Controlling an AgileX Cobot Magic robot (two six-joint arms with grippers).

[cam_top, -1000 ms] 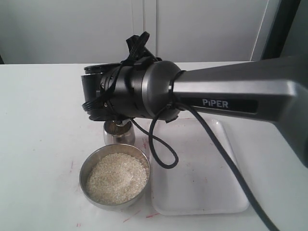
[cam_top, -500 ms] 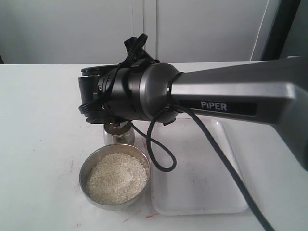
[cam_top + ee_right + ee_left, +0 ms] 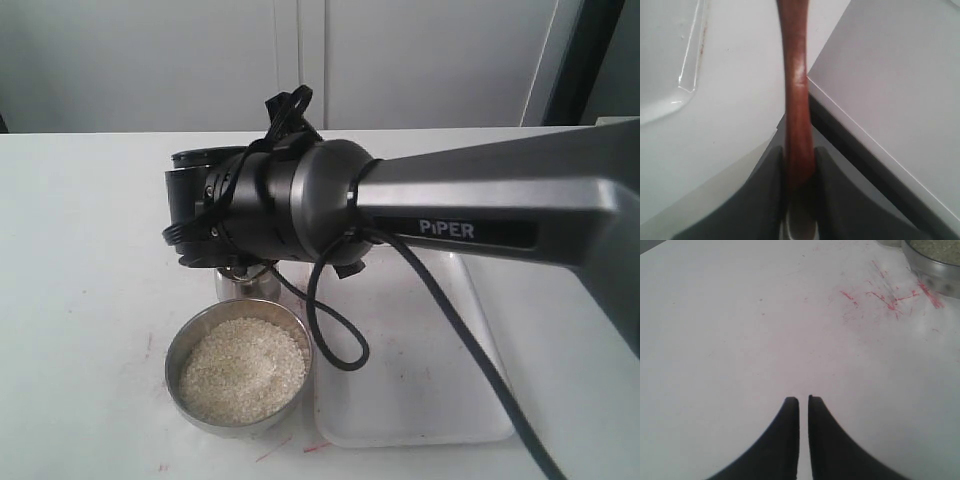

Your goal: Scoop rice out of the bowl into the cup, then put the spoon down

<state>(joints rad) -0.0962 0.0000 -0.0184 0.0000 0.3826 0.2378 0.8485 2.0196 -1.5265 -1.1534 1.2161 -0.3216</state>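
Observation:
The bowl (image 3: 190, 345), wide and shiny, stands near the table's front edge, full of off-white rice (image 3: 242, 369). Just behind it only the lower part of the cup (image 3: 246, 284) shows under my right arm's black wrist, which hides the cup's mouth. In the right wrist view my right gripper (image 3: 799, 150) is shut on the reddish-brown handle of the spoon (image 3: 797, 95); the spoon's head is out of view. My left gripper (image 3: 803, 400) hangs slightly open over bare table, holding nothing. The bowl's rim (image 3: 932, 266) and some rice (image 3: 940, 246) show at that view's corner.
A white tray (image 3: 440, 395) lies right of the bowl, with the arm's black cable (image 3: 335, 320) looping over its left edge. The tray's corner (image 3: 667, 75) also shows in the right wrist view. Red scribble marks (image 3: 890, 297) stain the table by the bowl.
The right arm's wrist has shifted slightly left and lower in the exterior view, covering more of the cup. Bowl, rice and tray have not moved.

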